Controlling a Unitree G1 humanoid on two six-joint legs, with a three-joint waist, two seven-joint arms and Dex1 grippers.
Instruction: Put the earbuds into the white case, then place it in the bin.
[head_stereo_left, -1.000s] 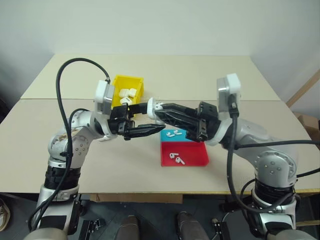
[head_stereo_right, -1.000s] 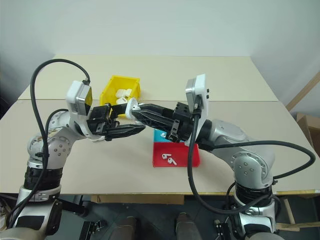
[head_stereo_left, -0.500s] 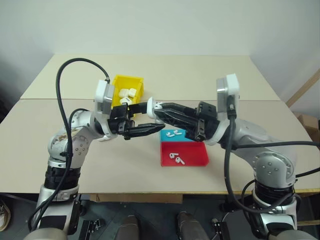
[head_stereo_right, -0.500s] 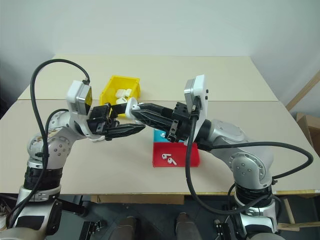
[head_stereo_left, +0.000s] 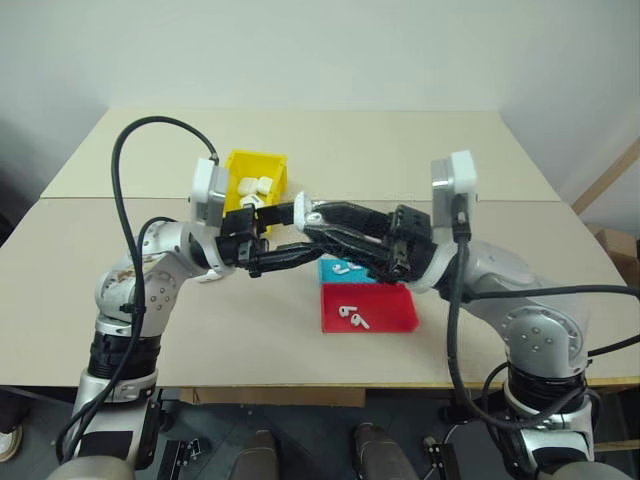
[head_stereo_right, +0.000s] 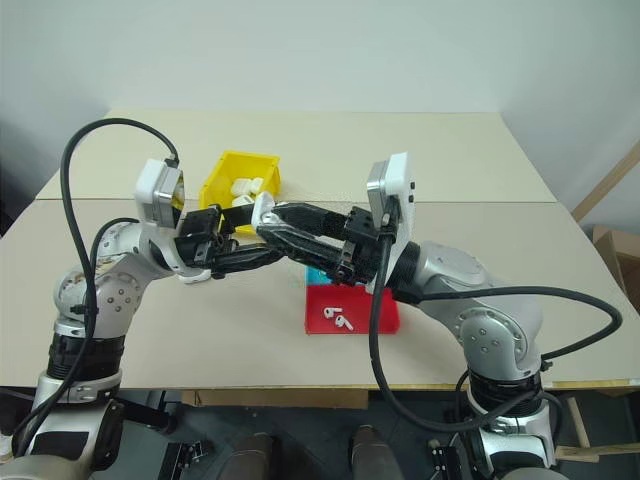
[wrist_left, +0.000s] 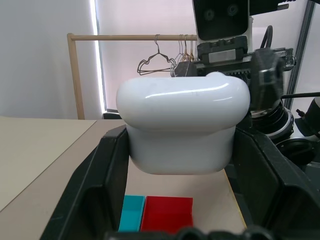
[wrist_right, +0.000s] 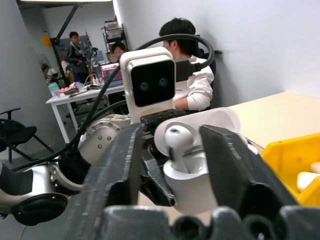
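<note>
My left gripper (head_stereo_left: 300, 228) is shut on the white case (wrist_left: 182, 125) and holds it in the air, between the bin and the trays. The case's lid stands open, and one of the earbuds (wrist_right: 179, 142) sits upright in it. From the other side my right gripper (wrist_right: 177, 150) reaches in, open, with one finger on each side of the case (head_stereo_left: 303, 212) and the earbud. The yellow bin (head_stereo_left: 258, 156) sits on the table behind my left gripper, with several white cases inside.
A teal tray (head_stereo_left: 328, 273) holding two earbuds (head_stereo_left: 346, 267) and a red tray (head_stereo_left: 392, 310) holding two earbuds (head_stereo_left: 351, 318) lie on the table under my right arm. In the right wrist view, people sit at desks in the room behind.
My right gripper's fingers have spread apart around the case. Both arms have stayed where they were, and the left gripper keeps its hold.
</note>
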